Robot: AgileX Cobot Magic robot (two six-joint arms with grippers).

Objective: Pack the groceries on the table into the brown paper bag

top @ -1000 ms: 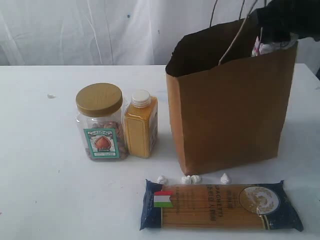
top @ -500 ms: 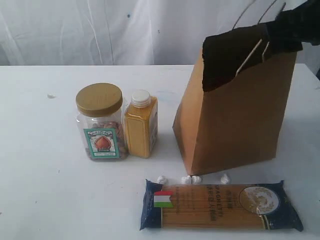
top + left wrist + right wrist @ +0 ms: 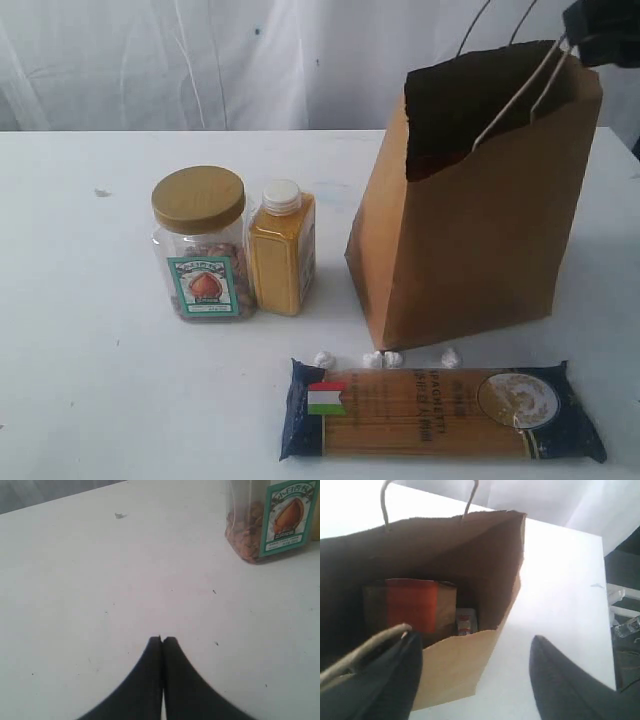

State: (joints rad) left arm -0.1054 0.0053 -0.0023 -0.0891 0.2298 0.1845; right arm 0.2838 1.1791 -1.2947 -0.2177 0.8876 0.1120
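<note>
The brown paper bag (image 3: 470, 230) stands open on the right of the table (image 3: 80, 330). My right gripper (image 3: 600, 30) hovers over its top right corner, by the twine handles (image 3: 515, 85). In the right wrist view this gripper (image 3: 476, 640) is open above the bag's rim, and one handle (image 3: 365, 647) lies against a finger. Inside the bag sit an orange-brown pouch (image 3: 410, 602) and a small white box (image 3: 466, 621). Outside it are the gold-lidded jar (image 3: 203, 245), the yellow bottle (image 3: 281, 250) and the spaghetti packet (image 3: 440, 410). My left gripper (image 3: 162, 640) is shut over bare table near the jar (image 3: 272, 520).
Small white crumbs (image 3: 385, 358) lie between the bag and the spaghetti packet. A white curtain hangs behind the table. The table's far right edge (image 3: 605, 580) shows in the right wrist view, with dark floor and clutter beyond it.
My right gripper has risen out of the bag's mouth toward the upper right. The bag's mouth has narrowed and its top has shifted right. Jar, bottle and spaghetti have stayed put.
</note>
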